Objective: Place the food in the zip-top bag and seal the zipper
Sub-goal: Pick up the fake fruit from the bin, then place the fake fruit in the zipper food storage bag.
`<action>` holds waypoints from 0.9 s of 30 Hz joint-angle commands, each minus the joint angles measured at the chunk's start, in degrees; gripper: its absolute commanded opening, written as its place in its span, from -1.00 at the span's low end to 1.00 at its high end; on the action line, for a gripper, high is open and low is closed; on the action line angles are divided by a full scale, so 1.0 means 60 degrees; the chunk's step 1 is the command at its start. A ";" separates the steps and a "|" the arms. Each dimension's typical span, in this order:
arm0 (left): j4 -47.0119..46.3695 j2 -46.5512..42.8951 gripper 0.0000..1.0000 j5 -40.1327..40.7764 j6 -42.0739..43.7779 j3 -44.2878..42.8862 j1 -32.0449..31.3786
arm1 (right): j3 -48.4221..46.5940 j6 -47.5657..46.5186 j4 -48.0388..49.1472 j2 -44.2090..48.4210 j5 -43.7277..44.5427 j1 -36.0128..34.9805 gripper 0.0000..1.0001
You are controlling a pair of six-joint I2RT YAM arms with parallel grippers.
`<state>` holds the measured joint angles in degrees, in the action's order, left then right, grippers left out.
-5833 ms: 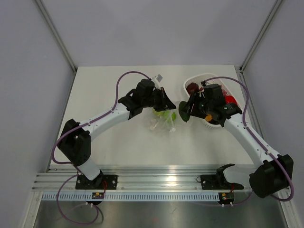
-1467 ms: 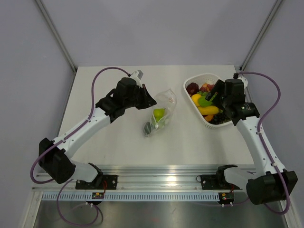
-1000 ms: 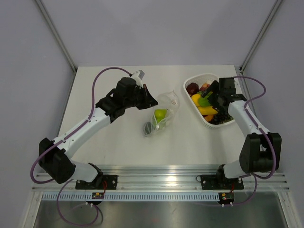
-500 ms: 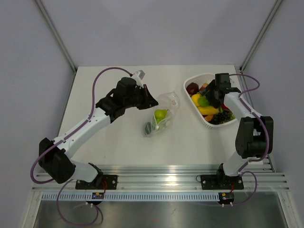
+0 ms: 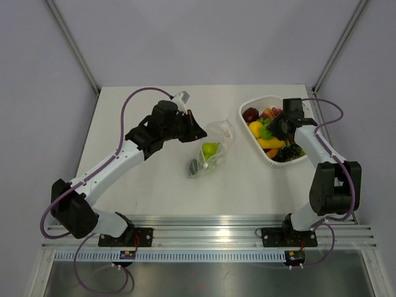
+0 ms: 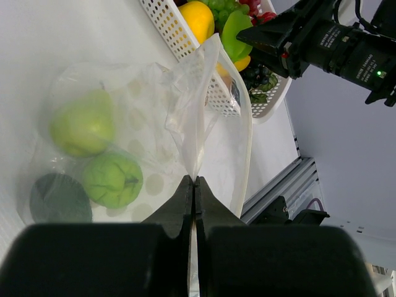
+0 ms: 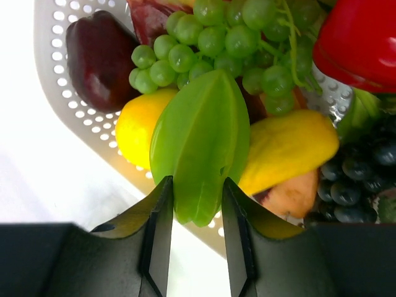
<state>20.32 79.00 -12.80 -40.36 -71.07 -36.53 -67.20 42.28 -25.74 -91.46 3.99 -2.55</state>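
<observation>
- Two arms reach over the white tabletop [image 5: 247, 192], well apart from each other.
- The left pincer [image 6: 193, 182] is pressed together on a fold of the zip-top bag [image 6: 185, 111], holding that edge up; the rest of the bag lies on the tabletop near the middle.
- The bag's mouth gapes toward the white basket [image 5: 270, 163], with the zipper [image 6: 249, 136] curving along the open edge.
- Three pieces of food lie inside the bag: a pale green pear [image 6: 82, 124], a round green fruit [image 6: 112, 179] and a dark piece [image 6: 60, 198].
- The right pincer [image 7: 197, 182] is over the basket, its fingers [image 7: 162, 204] pinching a green star fruit [image 7: 198, 136] from both sides.
- Around the star fruit in the basket lie green grapes [image 7: 216, 37], a dark purple fruit [image 7: 102, 55], a lemon [image 7: 139, 136] and a red pepper [image 7: 365, 43].
</observation>
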 commanded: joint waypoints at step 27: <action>-0.0501 0.0588 -1.00 -0.0680 0.0281 -0.0518 0.0025 | 0.0478 -0.1114 -0.1393 0.5840 -0.2027 -0.2983 -0.64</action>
<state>17.96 82.70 -15.53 -40.27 -71.26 -36.53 -60.75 37.43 -32.34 -55.66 -7.25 -15.25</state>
